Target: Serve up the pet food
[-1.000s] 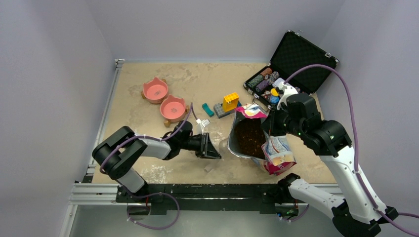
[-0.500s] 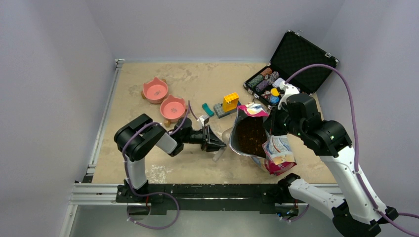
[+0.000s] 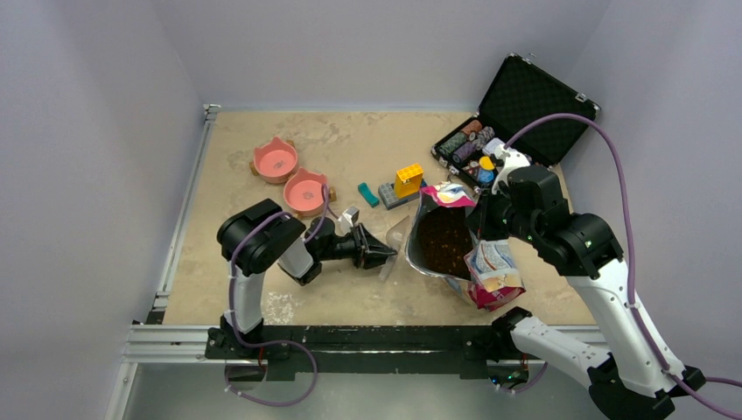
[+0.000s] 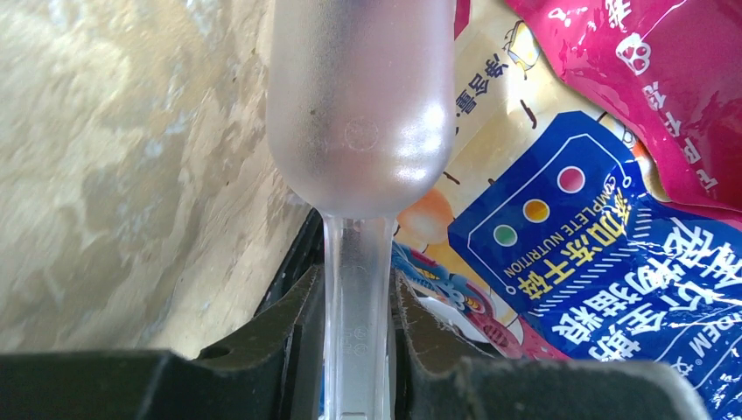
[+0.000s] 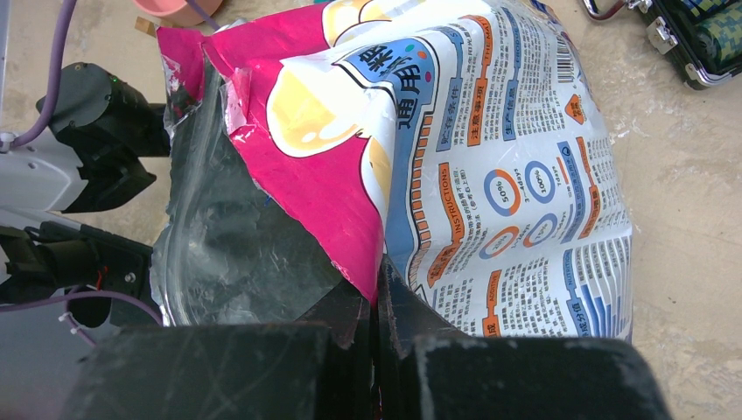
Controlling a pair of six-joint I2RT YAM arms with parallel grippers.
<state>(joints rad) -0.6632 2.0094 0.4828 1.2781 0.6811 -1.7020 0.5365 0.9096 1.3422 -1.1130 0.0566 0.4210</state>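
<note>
The left gripper (image 4: 359,302) pinches the flat handle of a frosted clear plastic scoop (image 4: 359,105), whose bowl juts straight ahead of the jaws. Just beyond it, to the right, lies the glossy pink-and-blue bag (image 4: 595,219). A blue panel on it reads "COMPLETE NUTRITION" beside three dots, green, yellow and pink, with white Chinese characters alongside.

The right gripper (image 5: 378,302) has its jaws pressed together on the bag's pink rim. Ahead of them the white back panel shows "INSTRUCTIONS", four ring charts, two orange and two blue, and one barcode.

From above, the bag's mouth gapes between the two grippers. The dark brown kibble (image 3: 442,243) sits inside it, just past the scoop's tip.

Behind the left jaws and farther up the table stand two pink cat-eared bowls, the far bowl (image 3: 259,162) and the near bowl (image 3: 291,194). Three toy blocks lie near: teal block (image 3: 368,194), grey block (image 3: 392,196), yellow block (image 3: 408,179). One open black case (image 3: 534,96) of poker chips (image 3: 468,144) stands beyond the right jaws.
</note>
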